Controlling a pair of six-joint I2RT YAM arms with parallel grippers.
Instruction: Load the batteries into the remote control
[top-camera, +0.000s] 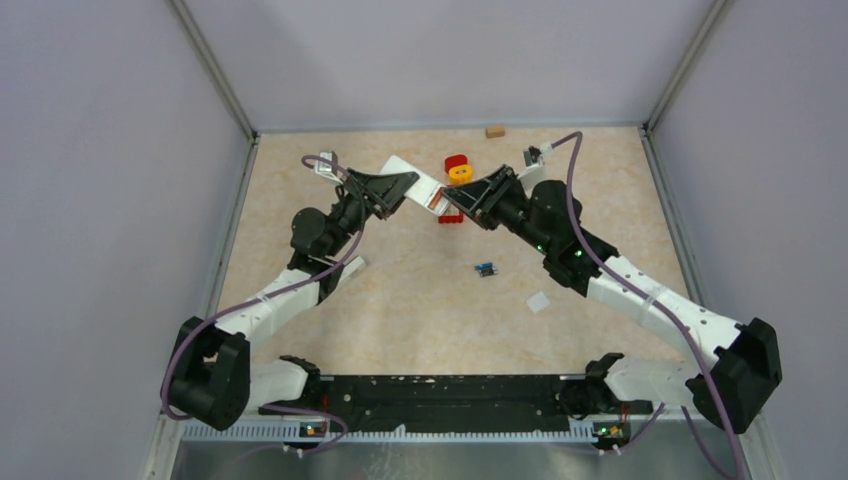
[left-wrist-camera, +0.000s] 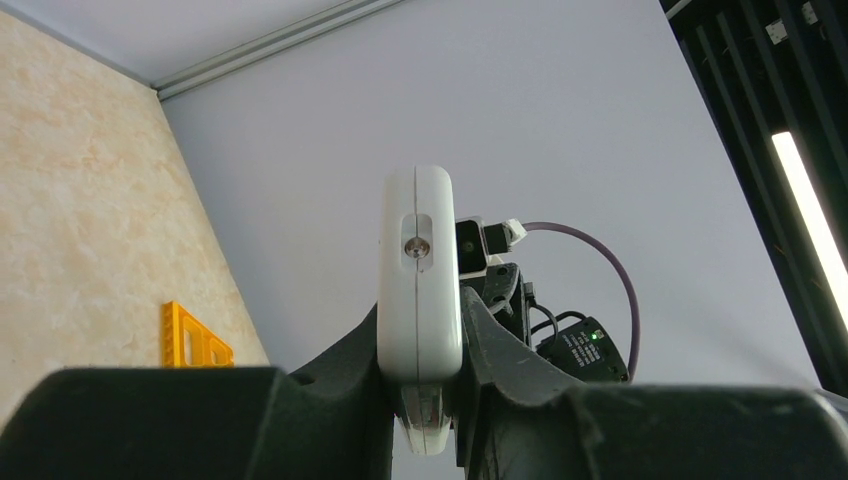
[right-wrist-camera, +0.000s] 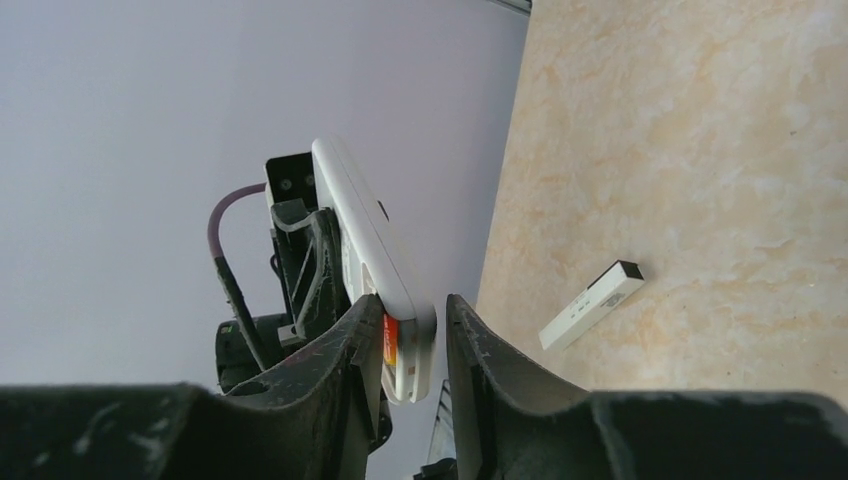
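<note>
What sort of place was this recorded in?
Probably a lab robot test cell: plain grey walls box in a marbled tabletop, two arms bolted at its near edge, the left gripper holding a white remote.

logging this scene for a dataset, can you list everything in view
white plastic remote control: one, white, on edge in left tool
reddish-brown cylindrical battery: one, in that remote's end
blue-and-dark cylindrical batteries: count unclear, mid-table
slim white black-tipped remote: one, flat on table
red and yellow plastic pieces: few, far centre
tan block: one, far edge
small white square: one, right of batteries
beige marbled table: one
left tool: black, holding remote
right tool: black, straddling remote's end
</note>
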